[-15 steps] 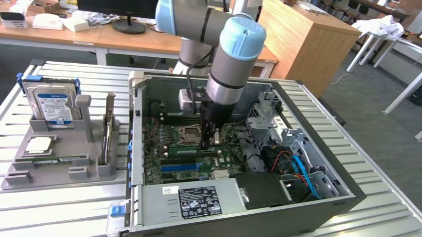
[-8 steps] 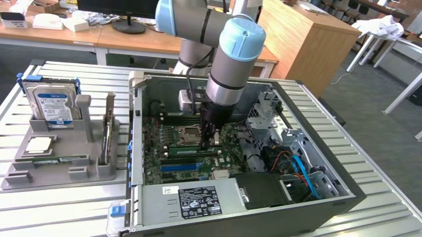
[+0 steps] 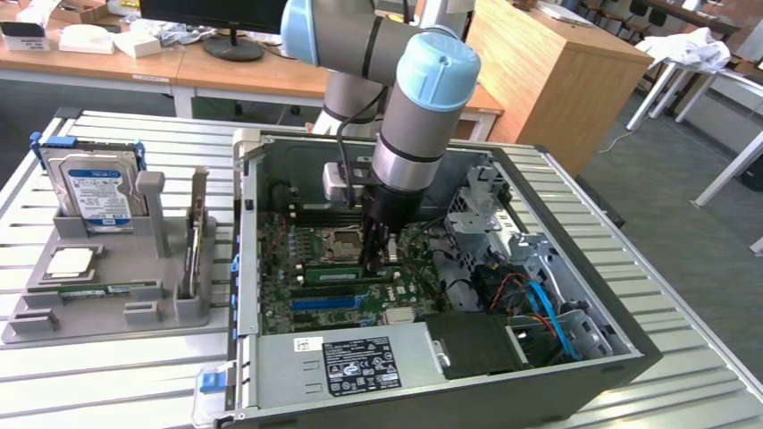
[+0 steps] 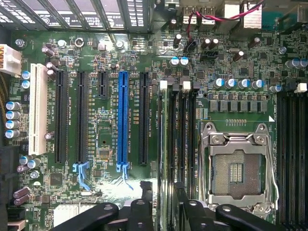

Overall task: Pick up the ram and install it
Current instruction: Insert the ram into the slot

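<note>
The ram [image 4: 163, 144] stands edge-on in a memory slot of the motherboard [image 4: 106, 96], beside the empty black slots and the open processor socket [image 4: 238, 168]. In the exterior view the ram [image 3: 339, 268] is a green strip just below the socket, inside the open computer case. My gripper [image 4: 164, 214] hangs straight over it, and its black fingers [image 4: 139, 209] stand apart on either side of the strip without touching it. In the exterior view the gripper [image 3: 381, 259] reaches down into the case, its tips at the ram's end.
A grey holder tray [image 3: 36, 313] on the exterior view's left carries a hard drive [image 3: 98, 192], a square processor chip [image 3: 71, 261] and a green strip [image 3: 93, 288]. The case walls, power supply [image 3: 357, 362] and drive cage [image 3: 477, 214] hem in the motherboard.
</note>
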### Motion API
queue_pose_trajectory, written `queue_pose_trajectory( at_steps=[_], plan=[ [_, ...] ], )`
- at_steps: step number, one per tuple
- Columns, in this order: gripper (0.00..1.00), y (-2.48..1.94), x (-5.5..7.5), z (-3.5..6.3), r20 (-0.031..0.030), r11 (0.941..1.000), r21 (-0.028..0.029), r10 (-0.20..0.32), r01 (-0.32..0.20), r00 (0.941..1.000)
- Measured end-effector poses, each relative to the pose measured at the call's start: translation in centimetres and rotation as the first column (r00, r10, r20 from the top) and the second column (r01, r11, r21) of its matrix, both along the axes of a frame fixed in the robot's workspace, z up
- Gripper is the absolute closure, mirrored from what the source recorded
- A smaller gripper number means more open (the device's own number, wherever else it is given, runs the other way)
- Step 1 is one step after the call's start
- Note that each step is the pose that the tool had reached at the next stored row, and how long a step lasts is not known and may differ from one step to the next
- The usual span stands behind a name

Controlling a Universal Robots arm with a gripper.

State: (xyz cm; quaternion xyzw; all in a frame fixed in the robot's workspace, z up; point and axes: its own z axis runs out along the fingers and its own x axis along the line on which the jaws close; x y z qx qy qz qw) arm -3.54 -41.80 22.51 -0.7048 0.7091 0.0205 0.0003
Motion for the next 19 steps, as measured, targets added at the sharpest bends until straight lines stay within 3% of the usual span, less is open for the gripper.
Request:
queue_pose_trajectory(
  at_steps=[8,19],
  plan=[
    [0.69,0.0,0.0,0.25,0.0,1.0,-0.0001,0.0,0.0,1.0],
    [0.69,0.0,0.0,2.9,0.0,1.0,0.0,0.0,0.0,1.0]
  ],
)
